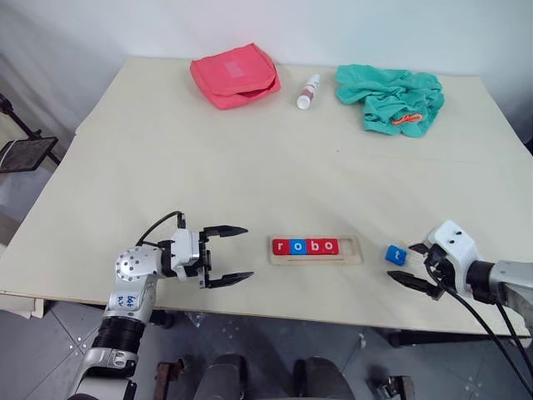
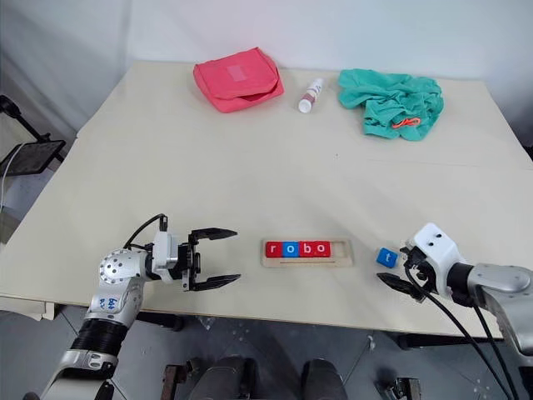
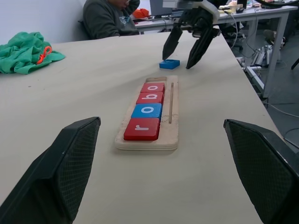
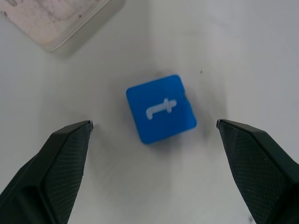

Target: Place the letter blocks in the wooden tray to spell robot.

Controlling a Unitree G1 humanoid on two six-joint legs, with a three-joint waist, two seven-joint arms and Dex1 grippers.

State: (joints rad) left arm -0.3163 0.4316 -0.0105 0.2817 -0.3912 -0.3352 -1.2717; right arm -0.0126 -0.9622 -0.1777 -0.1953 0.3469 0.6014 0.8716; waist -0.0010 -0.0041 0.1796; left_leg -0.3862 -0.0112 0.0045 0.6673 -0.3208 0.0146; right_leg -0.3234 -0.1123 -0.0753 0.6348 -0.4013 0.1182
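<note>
Four tiles [image 1: 306,247] trayed, one loose [image 1: 396,254]

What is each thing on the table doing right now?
wooden tray: holds r, o, b, o; last slot empty
blue t block: loose on table, beside tray
left end effector: open, empty
right end effector: open around the t block
red pouch: closed
green cloth: crumpled
</note>
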